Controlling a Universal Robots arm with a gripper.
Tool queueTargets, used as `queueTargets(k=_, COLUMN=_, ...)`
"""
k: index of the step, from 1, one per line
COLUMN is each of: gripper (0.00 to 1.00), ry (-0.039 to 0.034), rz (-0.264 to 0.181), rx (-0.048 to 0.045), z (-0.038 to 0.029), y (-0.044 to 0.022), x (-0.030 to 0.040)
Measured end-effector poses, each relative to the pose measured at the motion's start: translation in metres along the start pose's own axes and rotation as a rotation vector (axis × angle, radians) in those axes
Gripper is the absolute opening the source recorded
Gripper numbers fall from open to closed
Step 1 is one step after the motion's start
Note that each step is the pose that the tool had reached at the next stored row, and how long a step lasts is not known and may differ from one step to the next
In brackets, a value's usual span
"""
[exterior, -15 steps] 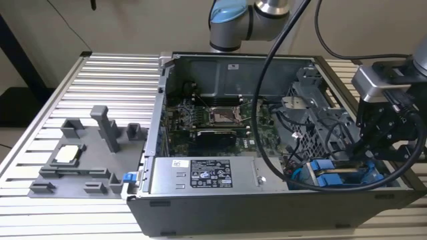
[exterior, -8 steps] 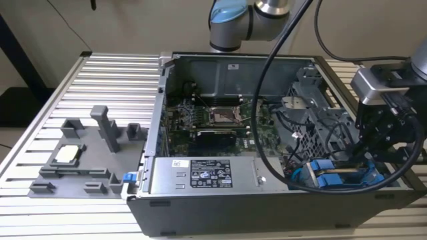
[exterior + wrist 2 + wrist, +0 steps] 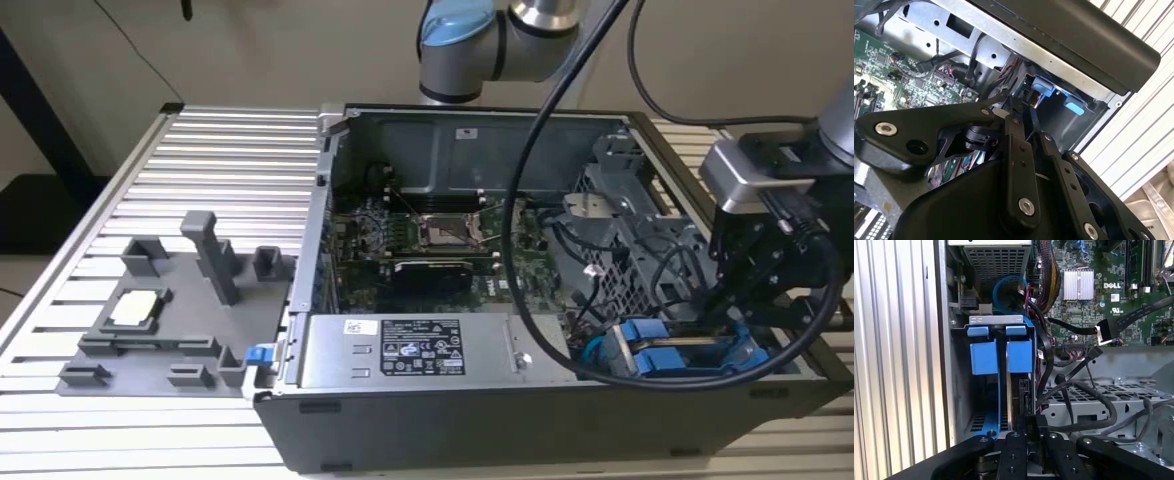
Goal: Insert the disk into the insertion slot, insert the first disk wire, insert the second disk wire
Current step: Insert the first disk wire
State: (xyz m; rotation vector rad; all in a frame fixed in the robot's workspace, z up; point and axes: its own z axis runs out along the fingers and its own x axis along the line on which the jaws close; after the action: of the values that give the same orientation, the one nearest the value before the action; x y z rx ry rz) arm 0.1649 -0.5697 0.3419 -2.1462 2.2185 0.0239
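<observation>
**Disk on edge in the bay, straight ahead of the fingers**

The open computer case (image 3: pixel 534 425) lies beneath the arm. In it the insertion slot (image 3: pixel 956 390) opens directly ahead of the fingertips. The disk (image 3: pixel 1018 390) stands on edge inside, its long axis running straight away from the fingers and its blue tabs (image 3: pixel 1019 354) at the far end. The gripper (image 3: pixel 1031 429) is in line behind it, drawn narrow, and appears pinched on a black plug at the disk's near end.

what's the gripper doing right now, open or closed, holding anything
gripper: closed on a black plug
</observation>
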Motion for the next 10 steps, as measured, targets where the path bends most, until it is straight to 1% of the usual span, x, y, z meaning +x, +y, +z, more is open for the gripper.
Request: queueTargets(k=10, gripper=0.19, ry=-0.0004, rz=0.000, rx=0.0000, z=0.0031, y=-0.0011, x=0.0001)
